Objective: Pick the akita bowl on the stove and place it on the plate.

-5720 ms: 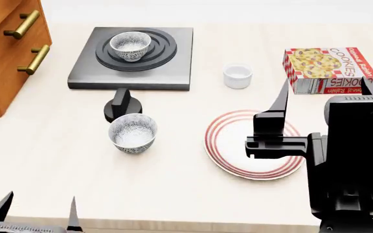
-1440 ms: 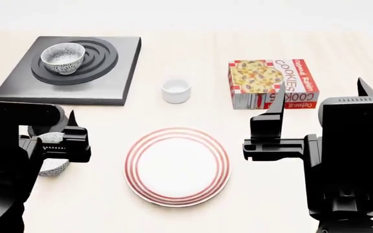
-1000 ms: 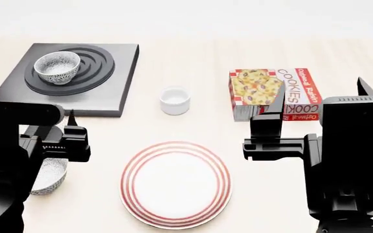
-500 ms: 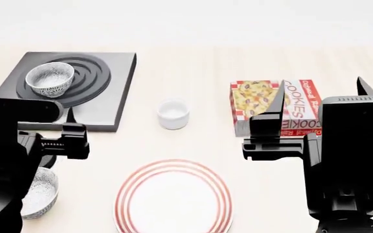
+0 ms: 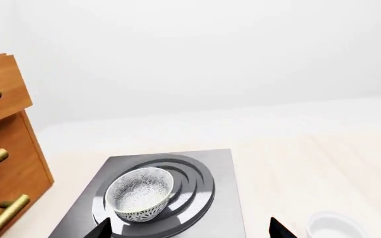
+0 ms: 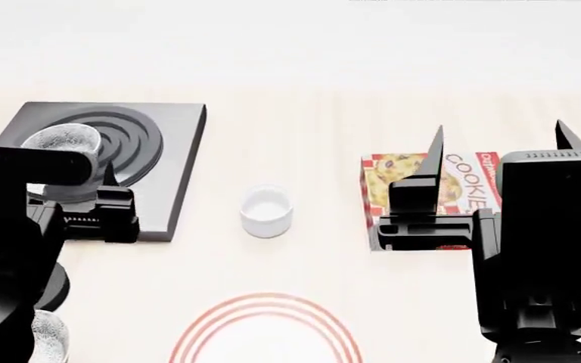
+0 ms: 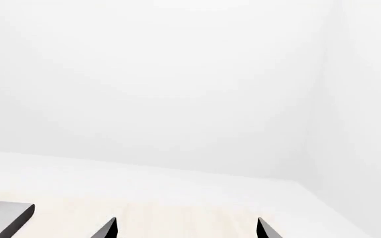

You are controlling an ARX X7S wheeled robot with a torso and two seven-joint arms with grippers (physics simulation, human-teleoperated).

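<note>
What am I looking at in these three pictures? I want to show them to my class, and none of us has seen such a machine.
These are simulator renders of a two-armed robot. One picture looks down from its head; the others come from cameras by each gripper. The black left gripper and right gripper are both open and hold nothing. On the pale table lie a dark grey square stove bearing a speckled grey-and-white bowl, a small plain white cup, a red cookie box, and a red-ringed white plate. A second speckled bowl peeks out beside the left arm. A wooden drawer cabinet stands beside the stove.

White cup (image 6: 267,211) sits between both grippers. Cookie box (image 6: 464,184) lies beneath the right gripper. Wooden drawer unit (image 5: 5,163) stands beside the left gripper.
</note>
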